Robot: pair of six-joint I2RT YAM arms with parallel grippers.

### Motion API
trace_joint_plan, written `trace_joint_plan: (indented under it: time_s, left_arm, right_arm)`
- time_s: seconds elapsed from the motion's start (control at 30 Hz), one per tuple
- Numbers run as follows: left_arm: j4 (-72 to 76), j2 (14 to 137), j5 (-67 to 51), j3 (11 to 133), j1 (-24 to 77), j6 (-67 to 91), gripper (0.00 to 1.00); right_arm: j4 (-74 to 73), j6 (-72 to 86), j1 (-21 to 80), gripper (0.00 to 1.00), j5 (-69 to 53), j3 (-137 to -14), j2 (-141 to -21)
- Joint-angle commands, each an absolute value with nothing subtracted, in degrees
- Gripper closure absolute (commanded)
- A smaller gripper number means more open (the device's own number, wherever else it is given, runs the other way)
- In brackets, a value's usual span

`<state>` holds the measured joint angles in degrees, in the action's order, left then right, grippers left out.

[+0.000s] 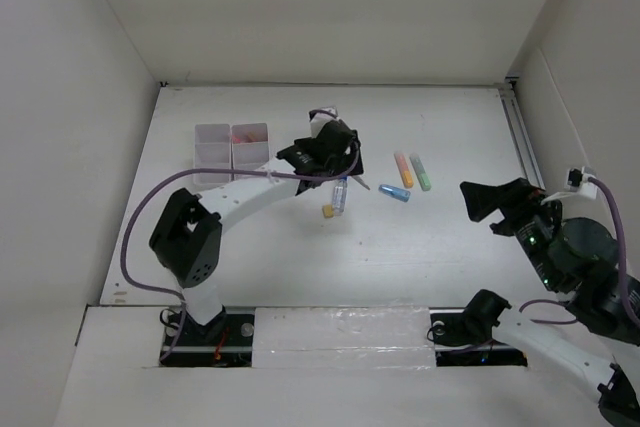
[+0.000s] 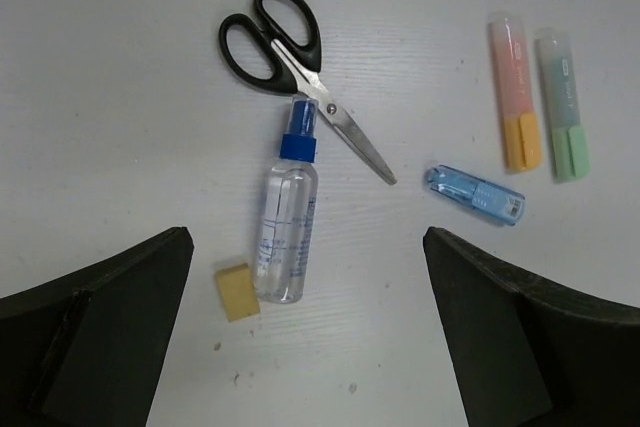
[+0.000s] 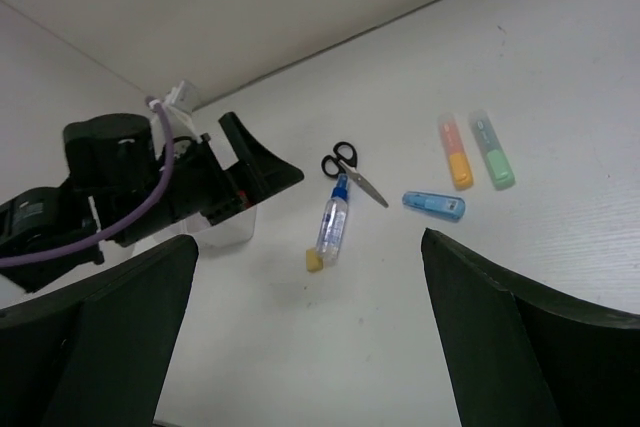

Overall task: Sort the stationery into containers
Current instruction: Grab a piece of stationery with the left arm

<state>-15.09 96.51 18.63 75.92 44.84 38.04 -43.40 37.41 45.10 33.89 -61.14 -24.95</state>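
The left gripper (image 2: pixel 305 247) hangs wide open above the bottle (image 2: pixel 285 217), the scissors (image 2: pixel 290 57) and the little yellow eraser (image 2: pixel 237 292). The right gripper (image 3: pixel 308 247) is wide open too, far away.

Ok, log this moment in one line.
left gripper open over bottle | right gripper open, empty | scissors, eraser, orange marker, green marker, blue marker on table | pink pens in organizer

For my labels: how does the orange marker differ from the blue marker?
The orange marker is pale with an orange end; the blue marker is blue throughout. The orange one looks longer than the blue one. The orange one lies beside the green marker; the blue one lies apart, angled. Both lie flat on the table.
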Motion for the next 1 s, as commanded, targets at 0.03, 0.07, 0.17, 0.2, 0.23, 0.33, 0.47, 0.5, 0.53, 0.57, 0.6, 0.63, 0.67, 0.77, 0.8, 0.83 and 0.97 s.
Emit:
trace_joint_plan:
  time_s: [0.03, 0.07, 0.17, 0.2, 0.23, 0.33, 0.47, 0.5, 0.53, 0.57, 0.6, 0.63, 0.67, 0.77, 0.8, 0.83, 0.97]
  left_arm:
    - [-21.17, 100.44, 18.54, 84.62, 44.47, 37.89, 0.0]
    - [-23.97, 103.42, 18.54, 86.03, 44.99, 37.88, 0.0]
    - [-26.8, 107.47, 21.44, 89.82, 45.62, 37.0, 0.0]
    - [-27.59, 108.01, 21.97, 89.82, 45.62, 37.0, 0.0]
    - [-28.12, 108.02, 21.97, 90.35, 45.62, 37.0, 0.0]
    - [-27.51, 110.29, 22.76, 89.82, 45.62, 35.95, 0.0]
    - [-29.44, 114.51, 22.24, 93.42, 45.0, 35.16, 0.01]
    - [-29.97, 115.3, 21.28, 94.21, 45.0, 35.16, 0.03]
    - [-30.49, 116.79, 20.66, 95.09, 45.0, 34.55, 0.03]
    - [-31.02, 117.5, 19.26, 95.79, 45.0, 33.5, 0.05]
    - [-31.55, 118.29, 19.25, 97.63, 45.0, 33.49, 0.06]
    - [-32.34, 119.87, 18.55, 98.6, 44.48, 32.88, 0.08]
    - [-33.74, 120.67, 18.54, 99.57, 44.47, 32.09, 0.1]
    - [-36.2, 122.6, 17.32, 102.39, 43.95, 31.38, 0.15]
    - [-36.21, 123.13, 16.53, 102.39, 43.95, 31.38, 0.2]
    - [-36.21, 123.13, 16.0, 102.39, 43.34, 31.38, 0.22]
    - [-38.14, 123.74, 14.33, 104.14, 43.33, 28.57, 0.24]
  right_arm:
    - [-43.68, 36.13, 45.62, 0.0, 32.35, -62.4, -22.76]
    - [-44.29, 36.12, 45.62, 0.0, 32.34, -62.4, -22.76]
    - [-44.3, 35.33, 45.62, 0.0, 30.94, -61.35, -22.76]
    - [-43.6, 35.33, 45.62, 0.0, 30.33, -61.35, -22.76]
    - [-43.07, 34.81, 45.62, 0.0, 29.71, -60.83, -22.76]
    - [-41.4, 34.19, 45.62, 0.0, 27.61, -59.77, -22.24]
    - [-40.08, 33.57, 45.62, 0.0, 26.37, -58.72, -21.71]
    - [-40.08, 33.57, 45.62, 0.0, 25.67, -58.19, -21.71]
    - [-40.08, 33.57, 45.62, 0.0, 25.66, -58.18, -21.01]
    - [-40.08, 33.57, 45.62, 0.0, 25.14, -57.66, -20.31]
    - [-39.56, 33.57, 45.62, 0.0, 25.14, -57.13, -20.3]
    - [-39.55, 33.57, 45.62, 0.0, 25.14, -57.13, -19.52]
    - [-39.55, 33.57, 45.62, 0.0, 25.14, -57.13, -18.73]
    - [-39.55, 34.1, 45.62, 0.0, 25.14, -56.6, -17.32]
    - [-39.55, 34.1, 45.62, 0.0, 24.61, -56.6, -17.31]
    - [-39.55, 34.1, 45.62, 0.0, 24.61, -56.6, -16.62]
    - [-39.55, 34.1, 45.62, 0.0, 24.61, -56.6, -14.86]
